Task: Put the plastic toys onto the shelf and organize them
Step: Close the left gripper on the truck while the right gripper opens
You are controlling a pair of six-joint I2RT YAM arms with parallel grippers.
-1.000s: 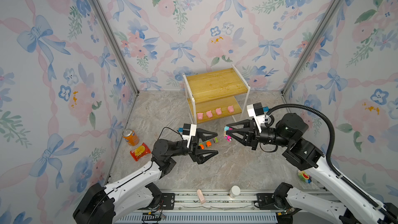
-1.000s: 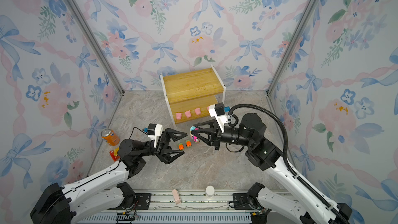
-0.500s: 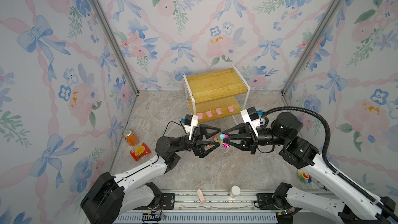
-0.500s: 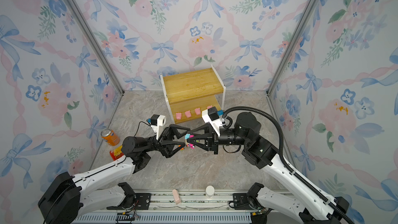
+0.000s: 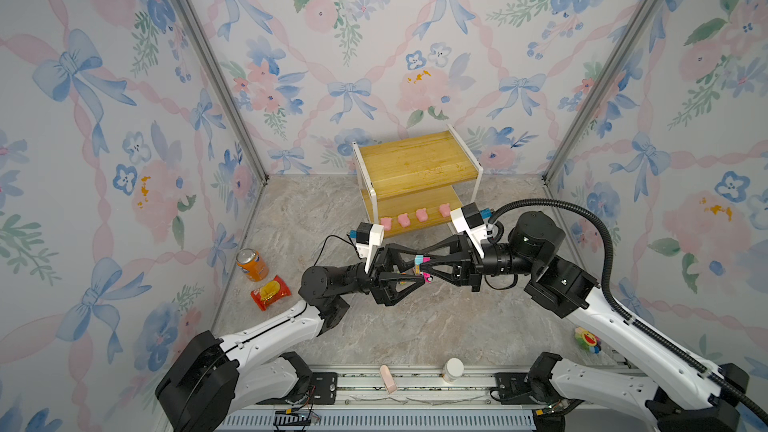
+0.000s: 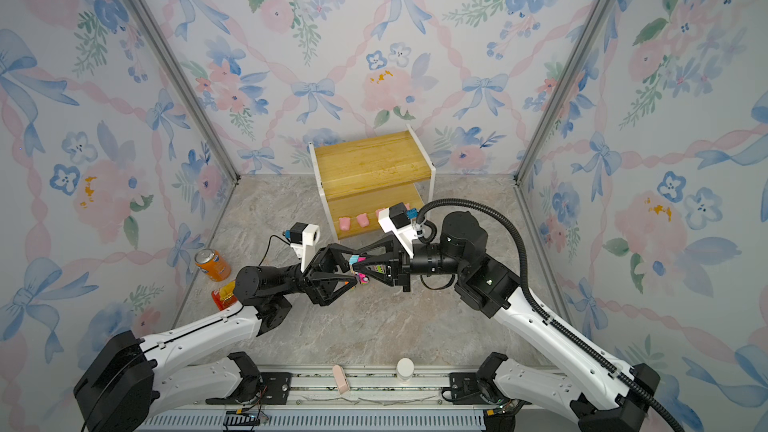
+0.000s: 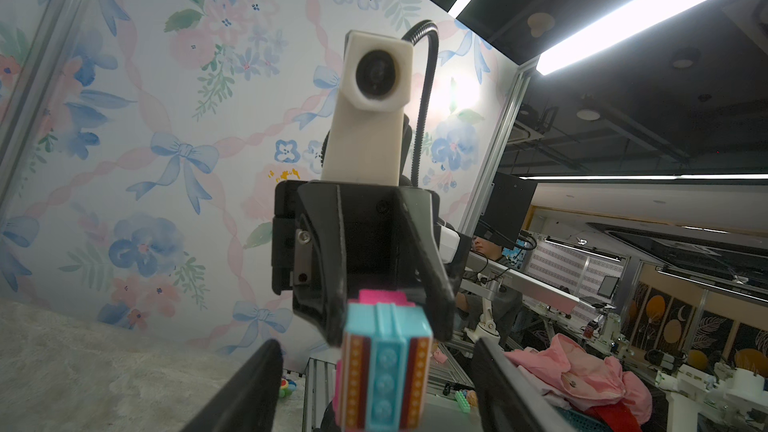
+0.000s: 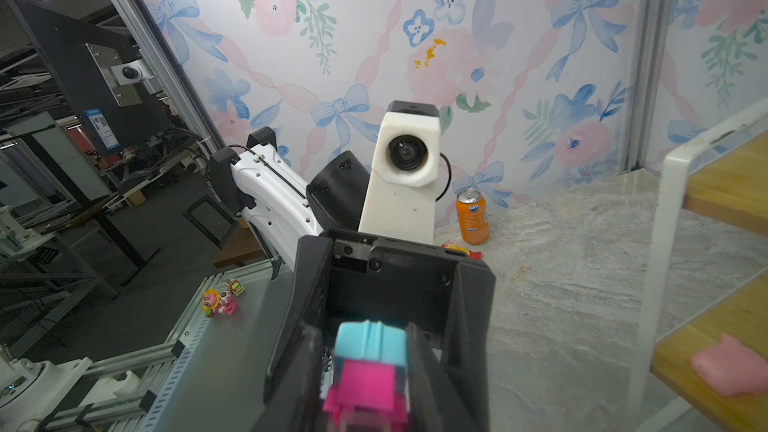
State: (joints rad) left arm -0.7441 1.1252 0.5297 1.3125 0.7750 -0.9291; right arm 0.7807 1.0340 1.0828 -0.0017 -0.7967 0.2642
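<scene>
Four pale-pink pig figures (image 5: 403, 219) stand in a row along the front edge of the lower board of the shelf (image 5: 415, 160), which sits at the back of your worktop (image 5: 415, 326). Just in front of it, your two arms meet tip to tip above the marbled surface. Your right pincer (image 8: 362, 351) is clamped on a pink-and-teal car (image 7: 384, 371), its fingers pressed against the car's sides. Your left pincer (image 7: 376, 344) faces it with the jaws spread. One finger sits on each side of the car's teal end, with a gap between each finger and the toy, so only the right arm holds the car. Off to the left by the wall are an orange can (image 5: 252, 264) and a red snack bag (image 5: 270, 292), and a flower-shaped toy (image 5: 586, 338) lies beside the right arm's forearm
</scene>
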